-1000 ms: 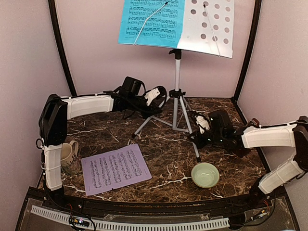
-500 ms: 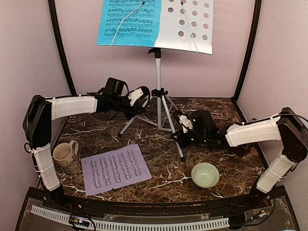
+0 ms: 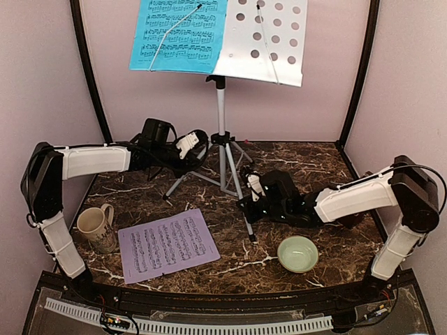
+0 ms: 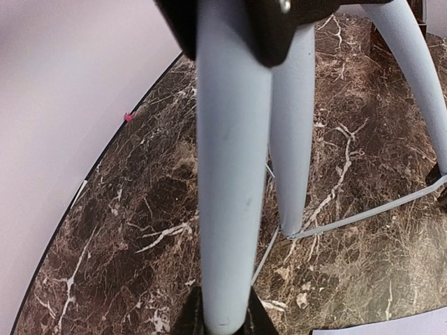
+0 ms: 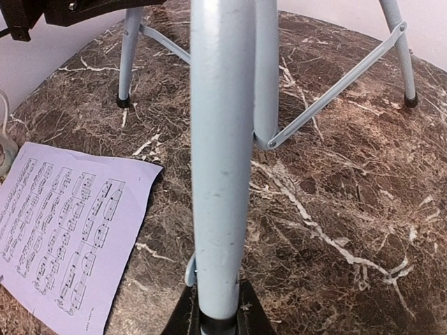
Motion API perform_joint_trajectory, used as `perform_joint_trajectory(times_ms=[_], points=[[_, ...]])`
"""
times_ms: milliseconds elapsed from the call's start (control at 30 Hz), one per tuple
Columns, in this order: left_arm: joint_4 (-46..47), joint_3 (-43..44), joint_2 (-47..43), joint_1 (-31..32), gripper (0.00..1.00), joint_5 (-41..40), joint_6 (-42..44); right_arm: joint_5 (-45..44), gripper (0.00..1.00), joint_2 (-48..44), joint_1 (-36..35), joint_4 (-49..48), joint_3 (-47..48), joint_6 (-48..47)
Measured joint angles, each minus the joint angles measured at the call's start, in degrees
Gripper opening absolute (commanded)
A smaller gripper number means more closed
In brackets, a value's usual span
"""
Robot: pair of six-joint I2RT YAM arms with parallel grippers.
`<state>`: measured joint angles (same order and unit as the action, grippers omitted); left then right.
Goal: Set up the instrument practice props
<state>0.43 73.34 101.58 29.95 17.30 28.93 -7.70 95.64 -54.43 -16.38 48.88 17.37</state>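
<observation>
Stand point(image 3: 221, 125) just slid left on the worktop point(image 3: 314, 167), left pincer point(image 3: 187, 144) and right pincer point(image 3: 248, 197) each clamped tight on one of its legs, blue sheet point(image 3: 178, 35) up on it, lilac sheet point(image 3: 167, 244) flat in front, metronome nowhere I can make out, so setup's only partway.

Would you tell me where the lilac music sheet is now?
In the top view, the lilac music sheet lies flat on the table, near left, just right of the beige mug.
</observation>
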Motion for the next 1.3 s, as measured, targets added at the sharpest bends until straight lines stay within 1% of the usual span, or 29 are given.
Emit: perform_joint_trajectory(times_ms=[133, 167, 233, 267, 333, 367, 433, 500, 533, 633, 733, 833, 1033, 1133, 1300], points=[[1.92, -2.43, -1.36, -0.11, 0.04, 0.22, -0.5, -1.42, 0.0, 0.04, -1.36, -0.52, -0.28, 1.18], [2.51, -2.91, -1.53, -0.11, 0.06, 0.22, -0.66, -1.55, 0.0, -0.02, -1.42, -0.74, -0.44, 1.25], [3.65, -3.69, -1.81, -0.09, 0.14, 0.26, -1.01, -1.64, 0.0, -0.17, -1.46, -0.9, -0.7, 1.33], [3.91, -3.98, -1.97, -0.07, 0.21, 0.28, -1.14, -1.62, 0.01, -0.28, -1.53, -1.09, -0.96, 1.33], [4.09, -4.33, -2.23, 0.02, 0.38, 0.28, -2.43, -1.55, 0.15, -0.61, -1.66, -1.2, -1.33, 1.33], [4.11, -4.35, -2.29, 0.04, 0.49, 0.04, -3.72, -1.46, 0.21, -0.76, -1.7, -1.2, -1.51, 1.33], [4.22, -4.39, -2.73, -0.22, 0.66, -0.39, -6.86, -0.92, 0.31, -1.27, -1.86, -1.36, -2.08, 1.51], [4.31, -4.66, -3.98, -0.44, 0.79, -0.92, -9.57, 0.07, 0.39, -1.81, -2.16, -1.79, -2.67, 1.66], [4.37, -5.01, -4.79, -0.57, 0.82, -1.14, -10.12, 0.39, 0.44, -1.99, -2.34, -1.92, -2.71, 1.73], [5.11, -7.28, -8.76, -0.7, 0.84, -1.57, -13.66, 1.03, 0.56, -3.32, -2.64, -1.7, -2.73, 1.88], [5.18, -9.92, -12.94, -0.5, 0.82, -2.47, -16.41, 1.25, 0.63, -5.99, -2.86, -1.42, -2.73, 1.77], [5.07, -12.9, -16.85, -0.15, 0.81, -3.72, -20.52, 1.2, 0.65, -9.25, -3.13, -1.33, -2.73, 1.73], [4.57, -21.38, -24.72, 0.02, 0.78, -3.17, -32.3, 1.44, 0.67, -13.92, -3.39, -0.28, -2.73, 2.49], [3.74, -25.07, -25.86, 0.22, 0.77, -3.17, -37.33, 1.42, 0.69, -14.71, -4.15, 0.76, -2.34, 3.32], [2.54, -29.03, -24.96, 0.28, 0.77, -2.64, -42.53, 1.38, 0.7, -14.21, -7.23, 3.28, -0.37, 4.66]])
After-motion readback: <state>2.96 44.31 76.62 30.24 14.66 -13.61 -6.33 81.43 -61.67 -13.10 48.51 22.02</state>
